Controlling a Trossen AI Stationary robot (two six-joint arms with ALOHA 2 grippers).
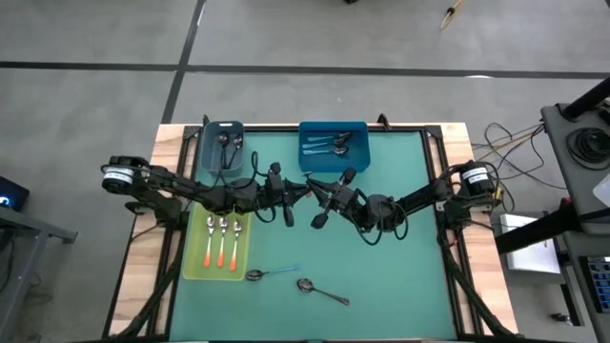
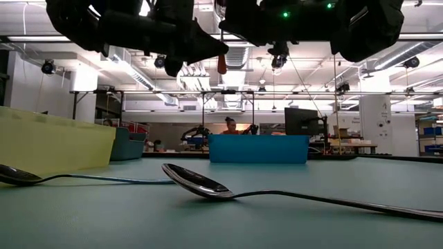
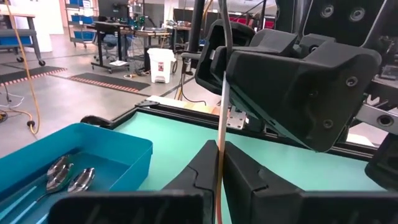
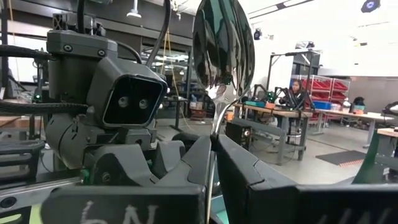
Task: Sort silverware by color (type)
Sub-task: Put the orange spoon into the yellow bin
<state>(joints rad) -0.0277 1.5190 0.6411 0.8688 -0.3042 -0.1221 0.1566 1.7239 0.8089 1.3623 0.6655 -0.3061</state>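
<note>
Two spoons point(image 1: 320, 291) lie loose on my green table point(image 1: 400, 276), workshop benches beyond. Above mid-table my right gripper point(image 4: 213, 163) and my left gripper point(image 3: 221, 171) both pinch the same upright spoon point(image 4: 222, 46), bowl skyward, long axis vertical.

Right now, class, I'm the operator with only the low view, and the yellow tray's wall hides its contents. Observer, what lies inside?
Observer: In the high view, three orange-handled spoons lie side by side in the yellow tray.
Operator: Do the grippers overhead hold anything?
Observer: The right gripper clamps a spoon by its neck, bowl upright.
Operator: And the left one?
Observer: The left gripper pinches a thin handle, apparently that same spoon's.
</note>
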